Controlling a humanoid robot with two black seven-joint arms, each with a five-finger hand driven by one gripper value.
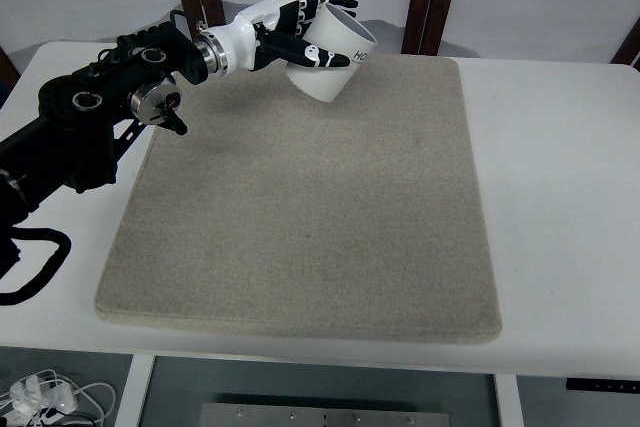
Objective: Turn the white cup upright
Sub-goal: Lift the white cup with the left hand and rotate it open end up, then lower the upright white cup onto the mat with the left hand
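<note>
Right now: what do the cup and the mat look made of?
White cup, held by the left hand: probably paper or thin plastic, smooth matte wall with dark print. Mat: likely felt or woven fabric, beige, fuzzy speckled texture, soft rounded edges.

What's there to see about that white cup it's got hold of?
The white cup is plain and smooth, perhaps paper or plastic, with dark lettering near its rim, only partly readable. It is tilted, open mouth facing up and right, base lower left. The left hand grips it at the far edge of the beige mat.
</note>
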